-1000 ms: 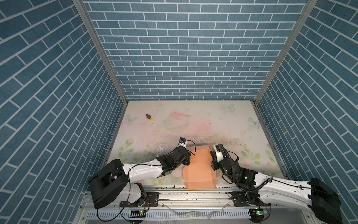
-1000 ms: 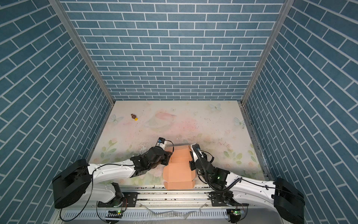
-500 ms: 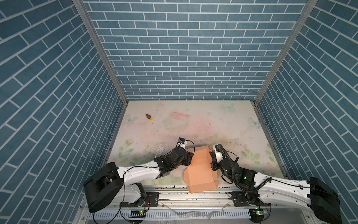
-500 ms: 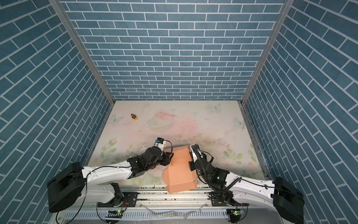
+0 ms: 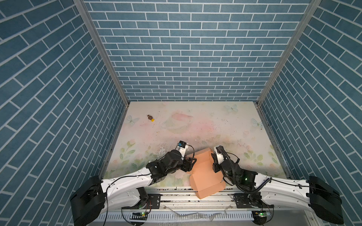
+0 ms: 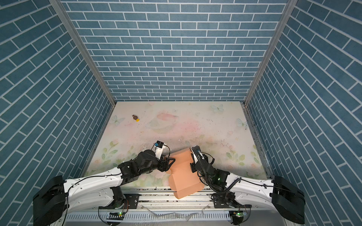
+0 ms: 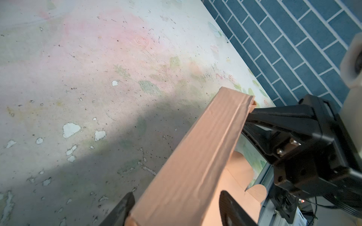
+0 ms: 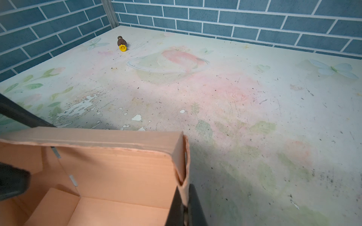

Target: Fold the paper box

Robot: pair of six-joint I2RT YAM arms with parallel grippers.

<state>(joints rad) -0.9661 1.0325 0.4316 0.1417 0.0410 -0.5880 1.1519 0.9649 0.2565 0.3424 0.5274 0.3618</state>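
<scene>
We see the paper box (image 5: 205, 174) at the bottom middle of both top views, between the two arms. It is half made. Walls stand up at its upper end. Its lower end sticks out over the metal rail (image 5: 172, 193) at the front of the table (image 5: 195, 127). It sits a bit crooked.

The right gripper (image 8: 185, 207) is pinched tight on the thin side wall, right by a corner. The left gripper (image 7: 176, 211) has its fingers apart, one on each side of the wall at the box's upper edge. They look loose, not squeezing.

We think the box is very light. It is thin card, so it bends easily and may crumple if we squeeze hard. It looks smooth, so it may slide when only one side is pushed. The folded walls look stiffer than the flat parts. We think the best places to hold are the top edges of the walls, close to a corner. The loose flaps (image 7: 239, 176) look floppy, so we would push them gently along their fold lines.
</scene>
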